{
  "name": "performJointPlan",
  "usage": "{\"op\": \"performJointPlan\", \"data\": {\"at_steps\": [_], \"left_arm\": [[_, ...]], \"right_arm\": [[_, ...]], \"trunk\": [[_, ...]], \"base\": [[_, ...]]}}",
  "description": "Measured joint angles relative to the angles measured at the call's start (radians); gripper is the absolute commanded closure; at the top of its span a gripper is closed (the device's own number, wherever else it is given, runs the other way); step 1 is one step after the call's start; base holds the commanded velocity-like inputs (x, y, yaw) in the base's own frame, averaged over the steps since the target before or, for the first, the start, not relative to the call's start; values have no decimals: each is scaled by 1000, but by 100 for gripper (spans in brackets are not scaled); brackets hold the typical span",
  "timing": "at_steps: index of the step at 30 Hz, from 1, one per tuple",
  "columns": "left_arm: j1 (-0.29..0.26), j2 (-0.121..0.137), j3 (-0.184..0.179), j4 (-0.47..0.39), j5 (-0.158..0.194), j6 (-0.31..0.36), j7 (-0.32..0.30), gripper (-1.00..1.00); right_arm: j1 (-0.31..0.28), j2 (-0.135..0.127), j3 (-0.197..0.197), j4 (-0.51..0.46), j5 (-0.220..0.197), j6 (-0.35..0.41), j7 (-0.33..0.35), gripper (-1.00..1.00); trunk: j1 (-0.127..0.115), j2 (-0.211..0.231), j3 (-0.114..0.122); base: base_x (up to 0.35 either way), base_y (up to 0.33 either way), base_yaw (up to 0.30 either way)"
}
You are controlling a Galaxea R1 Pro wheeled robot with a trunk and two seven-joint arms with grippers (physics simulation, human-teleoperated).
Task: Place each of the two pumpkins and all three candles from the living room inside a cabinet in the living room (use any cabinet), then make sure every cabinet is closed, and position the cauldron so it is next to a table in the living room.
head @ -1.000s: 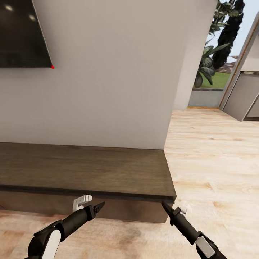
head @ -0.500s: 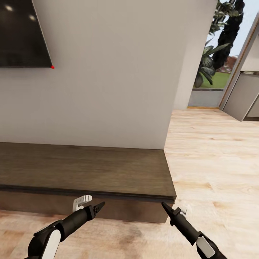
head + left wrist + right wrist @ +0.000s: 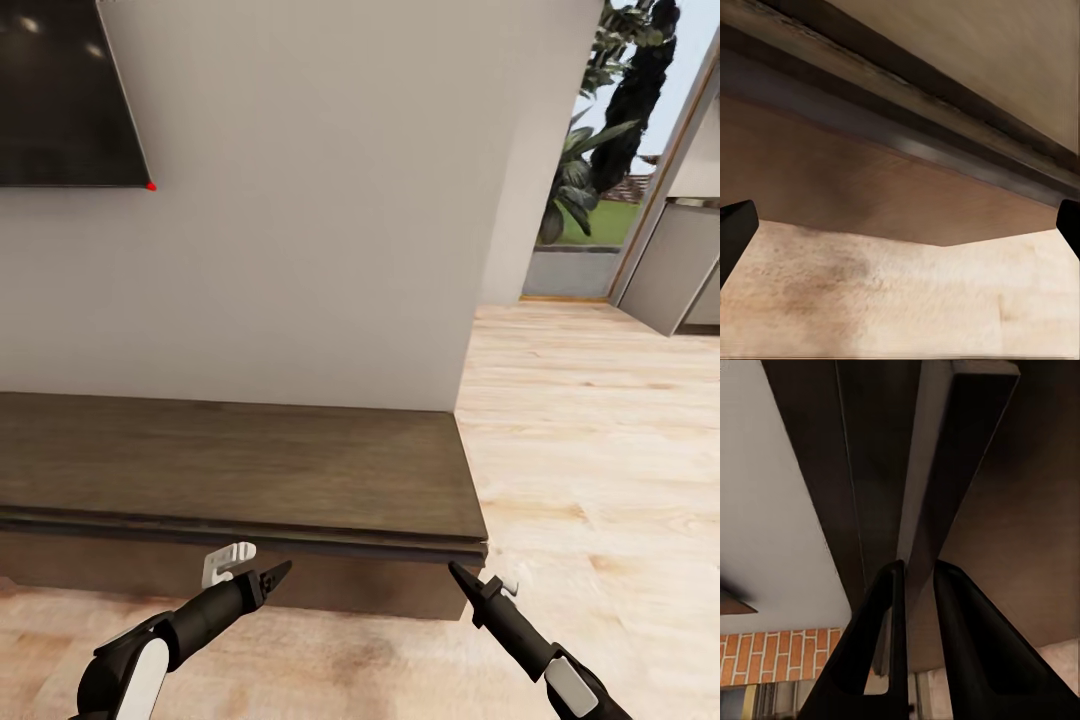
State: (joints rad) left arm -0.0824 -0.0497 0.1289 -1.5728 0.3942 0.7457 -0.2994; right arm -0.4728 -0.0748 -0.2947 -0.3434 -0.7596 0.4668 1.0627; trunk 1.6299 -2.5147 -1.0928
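The cabinet [image 3: 240, 470] sits low against the white wall [image 3: 300, 220] straight ahead of you, its dark wood top bare and its front pulled out a little. Your left gripper [image 3: 275, 574] hangs just in front of that front panel near the floor; in the left wrist view its fingertips [image 3: 735, 229] stand far apart at the picture's two sides, so it is released and holds nothing. Your right gripper [image 3: 455, 572] points at the cabinet's right front corner; in the right wrist view its fingers [image 3: 967, 645] are drawn nearly together, a thin gap between them, with the edge of the cabinet's front gripped. Since a second ago both arms have kept their pose. The view has shifted slightly: the TV [image 3: 65, 95] corner and the cabinet's edge sit a touch differently. Light wood floor [image 3: 590, 430] runs off to the right.
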Motion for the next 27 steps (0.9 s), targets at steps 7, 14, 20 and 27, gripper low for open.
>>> {"op": "performJointPlan", "data": {"at_steps": [7, 14, 20, 27], "left_arm": [[0, 0, 0, 1, 0, 0, 0, -100], [0, 0, 0, 1, 0, 0, 0, -100], [0, 0, 0, 0, 0, 0, 0, -100], [0, 0, 0, 0, 0, 0, 0, -100]], "right_arm": [[0, 0, 2, 0, 2, 0, 1, 100], [0, 0, 2, -1, 3, -1, 1, 100], [1, 0, 2, 0, 3, -3, 3, 100], [1, -4, 6, -1, 9, -2, 8, 100]], "trunk": [[0, 0, 0], [0, 0, 0], [0, 0, 0], [0, 0, 0]], "base": [[-51, 0, 0], [-4, 0, 0], [0, 0, 0], [-48, 0, 0]]}}
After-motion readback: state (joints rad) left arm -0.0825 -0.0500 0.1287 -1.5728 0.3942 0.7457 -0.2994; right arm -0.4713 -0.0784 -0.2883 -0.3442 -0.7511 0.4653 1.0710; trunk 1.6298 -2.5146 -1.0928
